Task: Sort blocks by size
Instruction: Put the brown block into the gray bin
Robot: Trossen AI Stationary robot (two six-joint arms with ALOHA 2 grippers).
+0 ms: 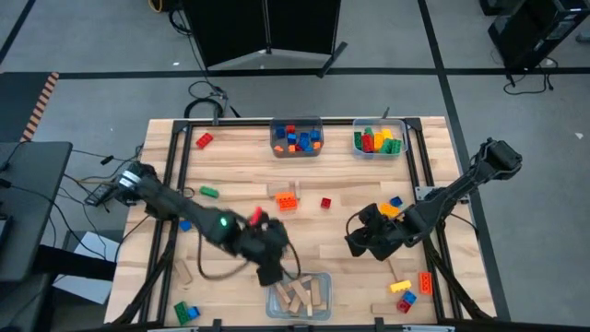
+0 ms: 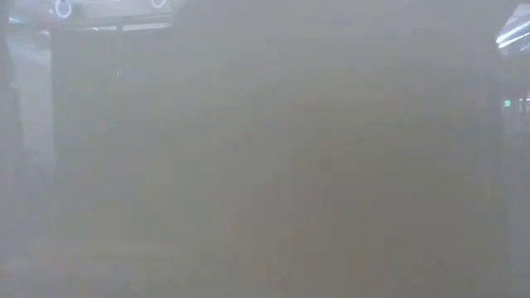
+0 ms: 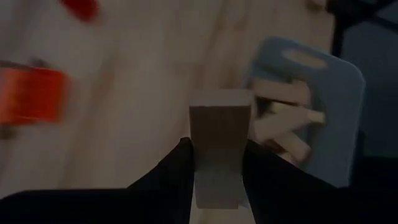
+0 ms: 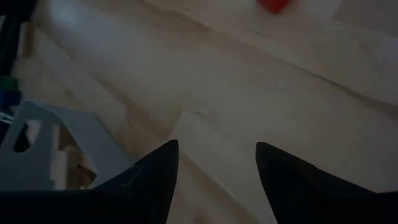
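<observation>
Wooden table (image 1: 240,175) carries scattered blocks. Left gripper (image 3: 214,163) clamps a wooden block (image 3: 217,134) beside the bin (image 3: 336,93); light, stiff, smooth, held by its flat sides. Right gripper (image 4: 214,165) spread, empty.

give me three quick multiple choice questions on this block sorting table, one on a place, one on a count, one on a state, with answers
1. Where is the bin of wooden blocks?
A. near edge of the table
B. far left corner
C. on the floor

2. How many clear bins stand along the far edge?
A. one
B. two
C. four

3. What is the left gripper doing?
A. hanging open
B. holding a wooden block
C. holding a red brick

Answers:
1 A, the high view shows it at the near edge.
2 B, a bin of blue and orange bricks beside a bin of green, red and yellow bricks.
3 B, the left wrist view shows the block between its fingers.
</observation>
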